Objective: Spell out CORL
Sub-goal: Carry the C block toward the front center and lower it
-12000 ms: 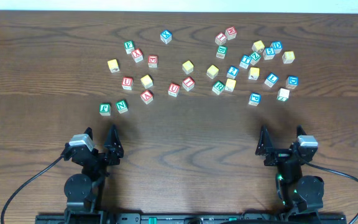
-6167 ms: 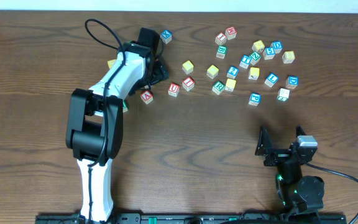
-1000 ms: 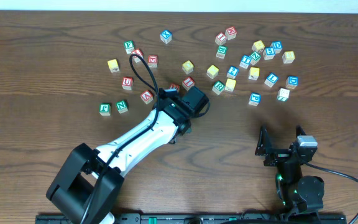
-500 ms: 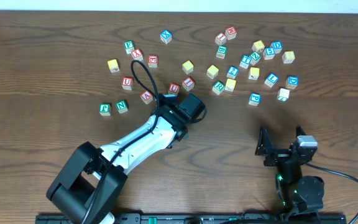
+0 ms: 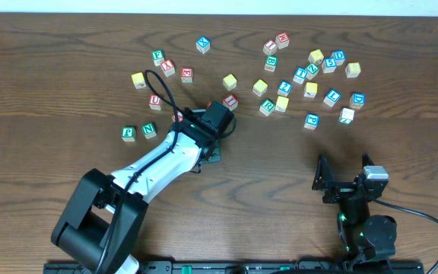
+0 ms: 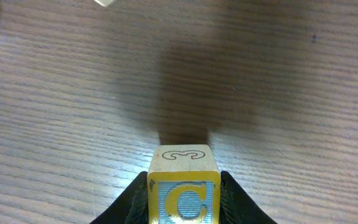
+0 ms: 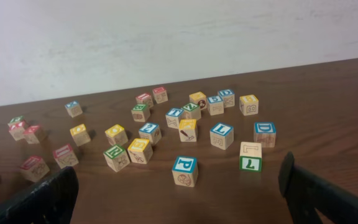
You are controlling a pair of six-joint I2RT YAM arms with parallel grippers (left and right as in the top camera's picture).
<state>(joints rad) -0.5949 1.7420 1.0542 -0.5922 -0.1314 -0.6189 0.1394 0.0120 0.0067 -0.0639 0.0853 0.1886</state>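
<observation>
The left gripper point(image 6: 183, 210) was clamped on the yellow C cube point(image 6: 183, 185), one finger on each side. The cube was over bare brown table point(image 5: 280, 167), on the near side of the scattered cubes point(image 5: 310, 76). I could not tell if it touched the wood. I think this step was to put C down first. A good way would be to go down slowly, keep the cube flat, and let go only when it sat on the wood. It should leave room beside it for three more letters. The right gripper point(image 5: 344, 179) rested wide apart, holding nothing.
</observation>
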